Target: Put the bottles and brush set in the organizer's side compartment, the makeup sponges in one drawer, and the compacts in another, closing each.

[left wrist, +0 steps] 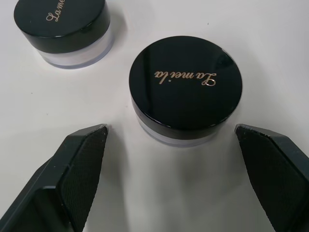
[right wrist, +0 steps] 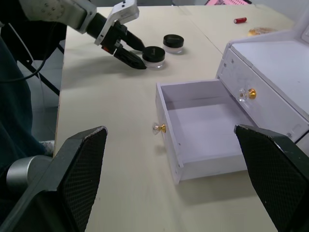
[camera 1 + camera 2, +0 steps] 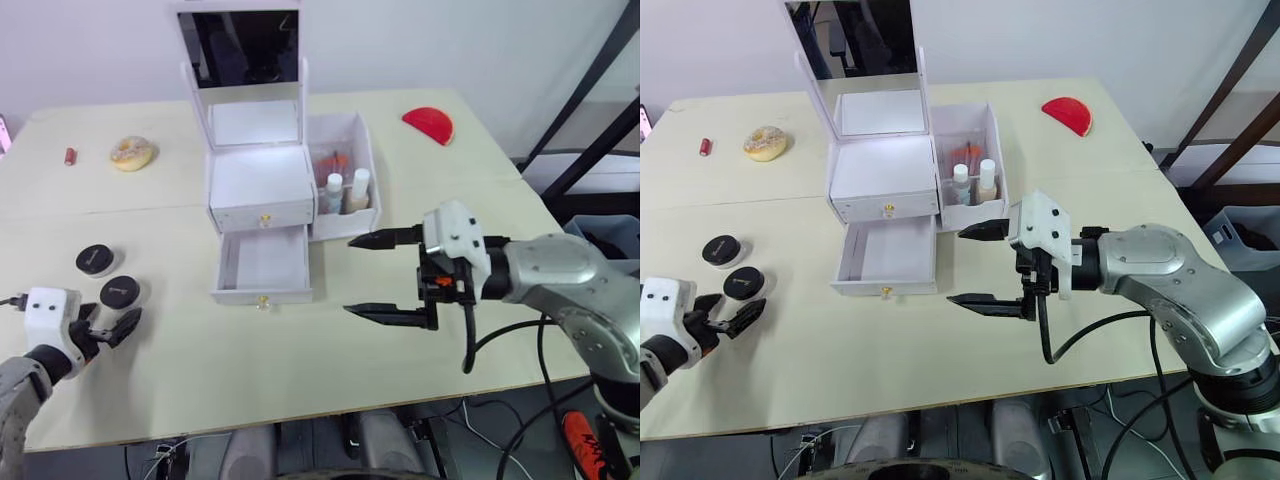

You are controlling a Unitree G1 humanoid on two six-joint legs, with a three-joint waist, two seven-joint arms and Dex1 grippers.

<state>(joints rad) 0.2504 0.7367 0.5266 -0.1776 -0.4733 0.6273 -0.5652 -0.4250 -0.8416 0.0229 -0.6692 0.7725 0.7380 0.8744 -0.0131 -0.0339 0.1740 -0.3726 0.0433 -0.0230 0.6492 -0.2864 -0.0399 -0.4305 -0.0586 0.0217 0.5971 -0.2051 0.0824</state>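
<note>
Bottles (image 3: 343, 192) inside side compartment (image 3: 372, 165); lower drawer (image 3: 262, 262) empty.

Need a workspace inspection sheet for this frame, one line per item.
Surface: pale table, seam across it.
Job's things: organizer, lower drawer open and empty, upper shut; bottles in side compartment; two compacts on table.
Clutter: donut, red tube, red wedge.
Grippers: left end effector open, straddling nearer compact; right end effector open, beside drawer.
Cables: black cable under right arm.
Surroundings: black frame bars at right.
</note>
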